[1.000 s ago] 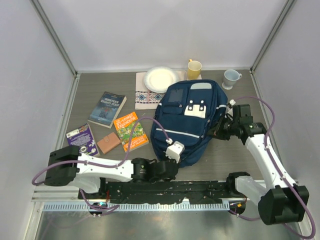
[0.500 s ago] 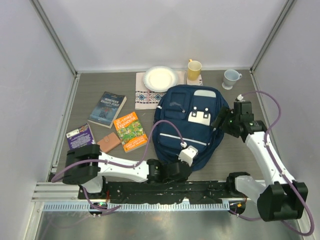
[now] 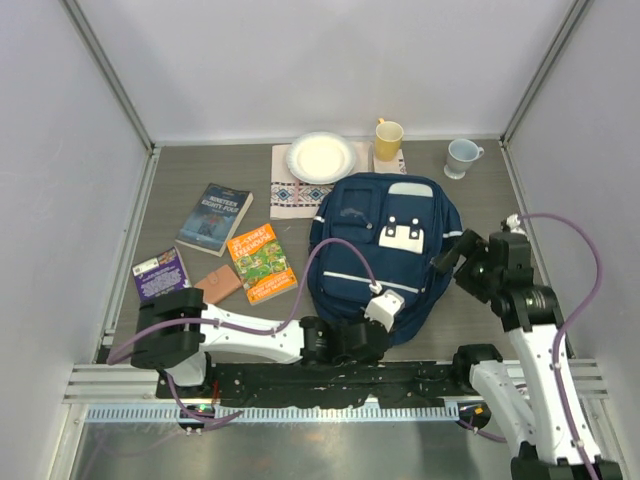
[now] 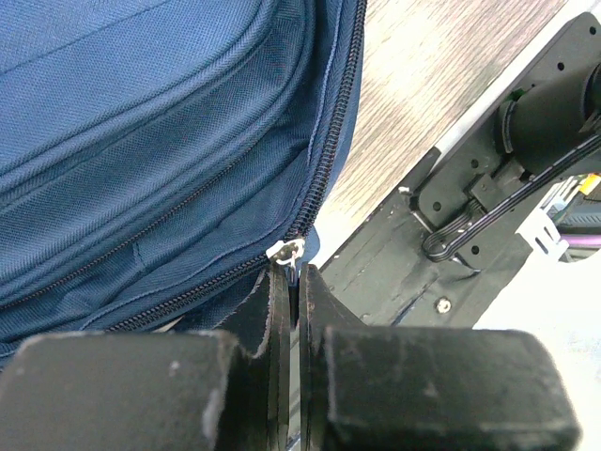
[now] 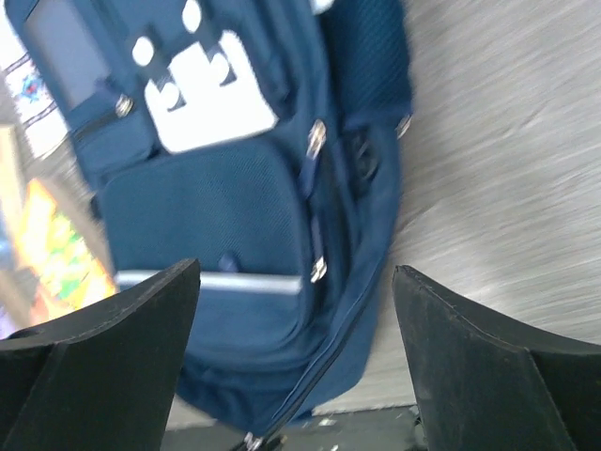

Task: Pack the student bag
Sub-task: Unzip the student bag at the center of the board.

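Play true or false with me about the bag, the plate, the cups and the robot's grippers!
1. The left gripper pinches the bag's zipper pull. True.
2. The right gripper is holding a cup. False: it is open and holds nothing, off to the bag's side.
3. The plate lies inside the bag. False: it sits on a patterned cloth behind the bag.
4. Two cups stand behind the bag, a yellow cup and a grey cup. True.

- The student bag (image 5: 254,235) is blurred in the right wrist view, its top cut off.
- The purple book (image 3: 160,272) has cover text too small to read.
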Tool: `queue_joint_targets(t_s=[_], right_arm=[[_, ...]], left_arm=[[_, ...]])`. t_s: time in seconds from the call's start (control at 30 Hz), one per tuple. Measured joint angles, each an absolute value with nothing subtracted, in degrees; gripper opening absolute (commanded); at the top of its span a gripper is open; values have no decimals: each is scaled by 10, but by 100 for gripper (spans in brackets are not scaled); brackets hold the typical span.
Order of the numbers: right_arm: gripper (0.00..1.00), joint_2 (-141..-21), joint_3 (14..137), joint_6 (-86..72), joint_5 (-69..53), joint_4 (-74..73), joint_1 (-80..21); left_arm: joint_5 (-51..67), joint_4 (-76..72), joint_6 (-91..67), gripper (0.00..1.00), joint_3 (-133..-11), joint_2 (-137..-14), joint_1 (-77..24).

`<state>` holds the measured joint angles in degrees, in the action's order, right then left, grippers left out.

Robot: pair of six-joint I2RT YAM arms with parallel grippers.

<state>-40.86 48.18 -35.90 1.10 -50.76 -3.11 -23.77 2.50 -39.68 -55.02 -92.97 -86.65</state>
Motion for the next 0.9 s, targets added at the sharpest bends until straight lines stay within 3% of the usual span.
queue_joint_targets(t_s=[0.23,0.53,0.57,0.73,0.9], right_arm=[[77,-296,369,-439,-129,-579,-32],[52,-259,318,-477,-195,-600,-32],[48,-260,312,-480,-198,-598,-32],[1,-272,307,-482,-197,-583,-32],[1,-279,322,-482,-179,-582,-33]], left_arm=[[-238,36,-382,0,-589,-948,-867],[-235,46,-360,0,-612,-959,-867],[-234,46,-358,0,-613,-959,-867],[-229,46,-345,0,-616,-959,-867],[-229,36,-339,0,-616,-957,-867]])
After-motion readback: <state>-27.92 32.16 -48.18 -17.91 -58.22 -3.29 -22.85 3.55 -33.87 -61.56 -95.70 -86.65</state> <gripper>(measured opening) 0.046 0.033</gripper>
